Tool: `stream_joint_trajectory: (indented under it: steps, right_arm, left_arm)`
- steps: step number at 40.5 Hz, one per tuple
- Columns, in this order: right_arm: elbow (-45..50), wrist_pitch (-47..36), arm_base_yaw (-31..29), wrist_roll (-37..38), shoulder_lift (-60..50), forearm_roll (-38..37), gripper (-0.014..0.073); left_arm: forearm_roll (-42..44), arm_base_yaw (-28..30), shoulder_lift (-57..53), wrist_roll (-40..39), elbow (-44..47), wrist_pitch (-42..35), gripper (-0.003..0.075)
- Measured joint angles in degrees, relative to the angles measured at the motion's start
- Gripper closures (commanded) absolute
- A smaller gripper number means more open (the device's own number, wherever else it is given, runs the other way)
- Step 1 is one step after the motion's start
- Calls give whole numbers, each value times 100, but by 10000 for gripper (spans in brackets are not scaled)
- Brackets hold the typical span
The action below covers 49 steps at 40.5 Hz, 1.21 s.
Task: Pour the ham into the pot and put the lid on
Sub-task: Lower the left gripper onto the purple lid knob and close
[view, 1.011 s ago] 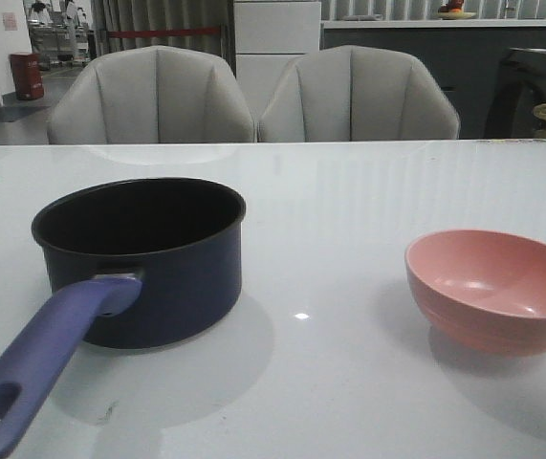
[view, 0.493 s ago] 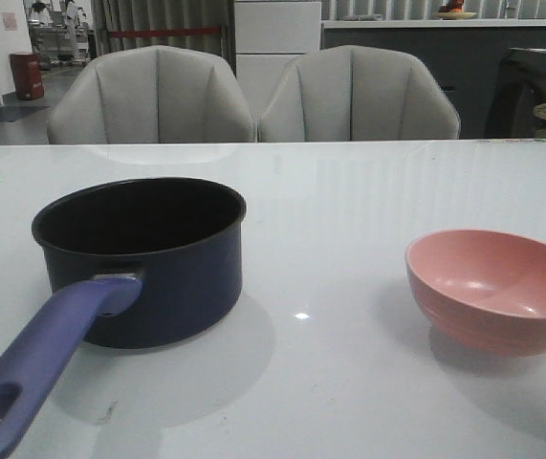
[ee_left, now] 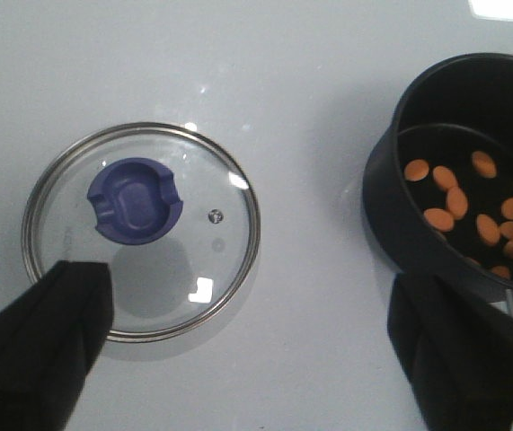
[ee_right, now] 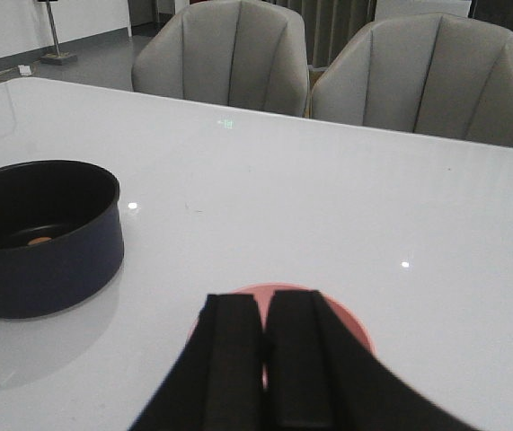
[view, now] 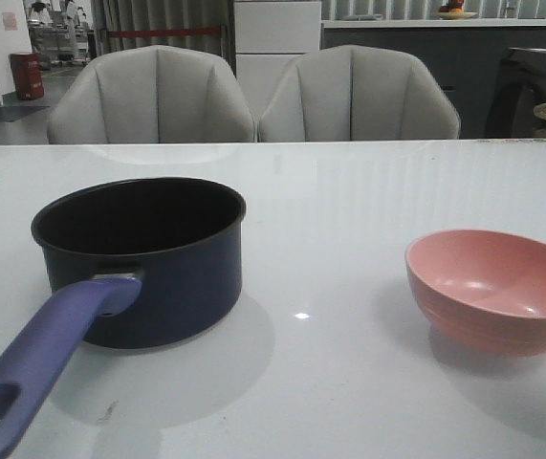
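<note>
Nothing on the table has shifted since a second ago. Left gripper (ee_left: 247,346) hangs spread wide above the lid (ee_left: 140,231), touching nothing; ham lies in the pot (view: 143,256). Right gripper (ee_right: 264,355) is pressed together, empty, over the pink bowl (view: 494,289).

We're in what looks like a showroom or office dining corner, not a home kitchen: a glossy white table (view: 368,191) catches ceiling lights, and beyond the right gripper (ee_right: 265,359) two grey padded chairs (ee_right: 229,54) face it. Further back there's a white cabinet (view: 277,38), a long dark counter (view: 406,48), curtains, and an open hall with a red bin (view: 27,76).
</note>
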Motion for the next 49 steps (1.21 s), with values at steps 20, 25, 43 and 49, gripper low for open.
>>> stream_joint_trajectory:
  steps: [20, 25, 43, 49]
  right_arm:
    - [0, 0, 0, 0, 0, 0, 433]
    - [0, 0, 0, 0, 0, 0, 433]
    - [0, 0, 0, 0, 0, 10, 433]
    - [0, 0, 0, 0, 0, 10, 433]
  left_arm:
    - [-103, 755, 2684, 371, -1589, 1350, 48]
    - [-315, 755, 3206, 634, -1895, 1598, 48]
    - [-169, 922, 4289, 689, -2493, 1914, 48]
    - [-146, 922, 4446, 689, -2527, 1795, 48]
